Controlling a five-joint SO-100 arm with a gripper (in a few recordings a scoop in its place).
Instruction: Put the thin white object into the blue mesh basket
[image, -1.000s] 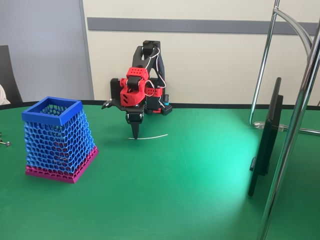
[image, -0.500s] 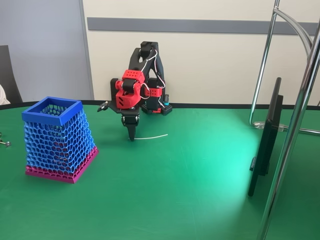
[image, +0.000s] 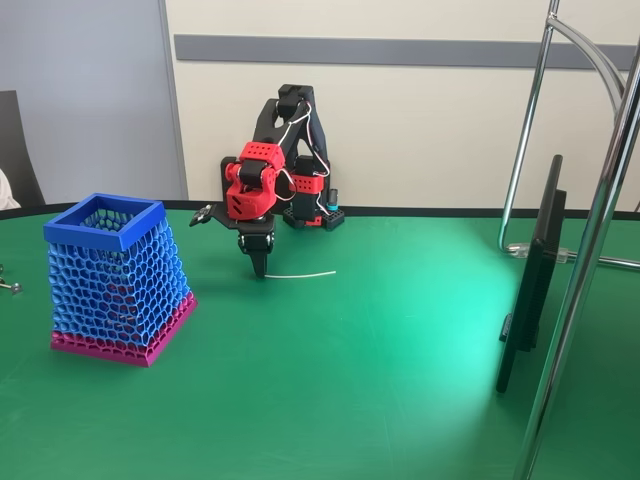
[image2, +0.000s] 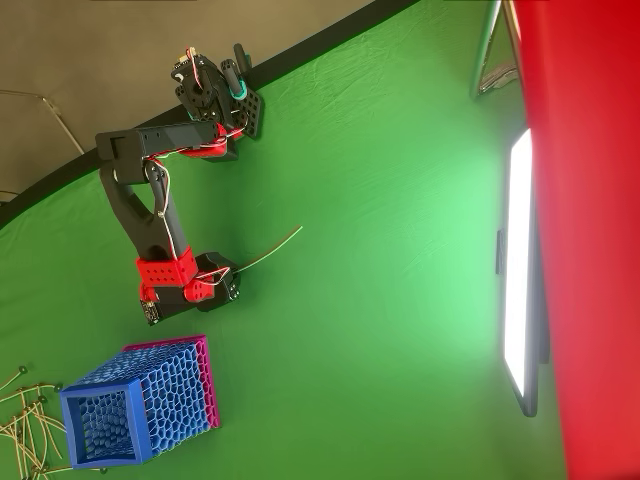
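although the end effector (image: 262, 268) has its tips pinched together on one end of the thin white object (image: 300, 274), the job looks to be only at its first stage. in the fixed view the black fingers point straight down and meet at the strand's left end, just above the green desk (image: 380, 380); the rest of the strand runs off to the right and seems to hover very near the cloth, though i cannot tell whether its far end is touching. in the overhead view the same strand (image2: 268, 250) sticks out from under the red wrist toward the upper right, well clear of the arm.

the blue mesh basket (image: 105, 222) stands upright to the left in the fixed view, well apart from the strand, with its blue square rim open at the top and the pink mesh base on the desk. nothing white shows through its mesh. from above, the basket (image2: 110, 412) lies below the wrist, and a small heap of pale strands (image2: 22, 425) sits beside it at the picture's edge.

so the grasp appears made; still to do, by my reading, are the lift, the swing across to the basket, and the release over the rim. a strand this thin may slip or droop when carried.
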